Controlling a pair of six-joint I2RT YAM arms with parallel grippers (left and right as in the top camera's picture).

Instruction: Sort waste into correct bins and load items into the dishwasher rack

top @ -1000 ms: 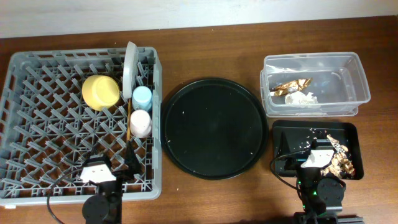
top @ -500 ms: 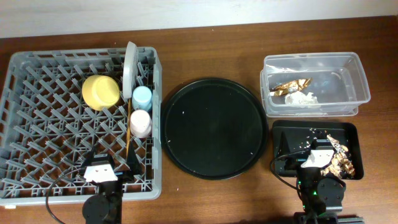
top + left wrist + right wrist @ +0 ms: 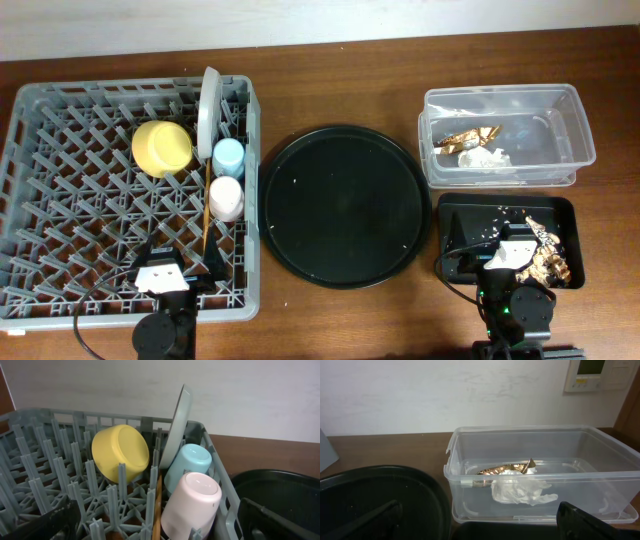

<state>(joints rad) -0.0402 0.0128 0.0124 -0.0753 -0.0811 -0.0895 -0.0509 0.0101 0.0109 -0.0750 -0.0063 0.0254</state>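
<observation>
The grey dishwasher rack [image 3: 60, 92] holds a yellow bowl [image 3: 162, 148], an upright pale plate [image 3: 208, 105], a light-blue cup [image 3: 229, 157], a pink cup [image 3: 226, 197] and wooden chopsticks [image 3: 208, 215]. My left gripper [image 3: 170, 262] is open and empty over the rack's front part. In the left wrist view it [image 3: 157, 510] faces the bowl [image 3: 120, 455], the pink cup [image 3: 192, 502] and the chopsticks [image 3: 156, 515]. The clear tub [image 3: 500, 92] holds the gold wrapper [image 3: 470, 137] and white tissue [image 3: 485, 157]. My right gripper [image 3: 505, 240] is open and empty over the black rectangular tray [image 3: 465, 225], which holds food scraps [image 3: 548, 258].
A large round black tray [image 3: 343, 205] lies between the rack and the bins; its rim shows in the right wrist view [image 3: 380, 490]. The clear tub [image 3: 470, 460] stands just beyond the right gripper. A wall runs along the table's far edge.
My left gripper has barely moved, and more of the chopsticks shows beside the pink cup. The right arm has not moved.
</observation>
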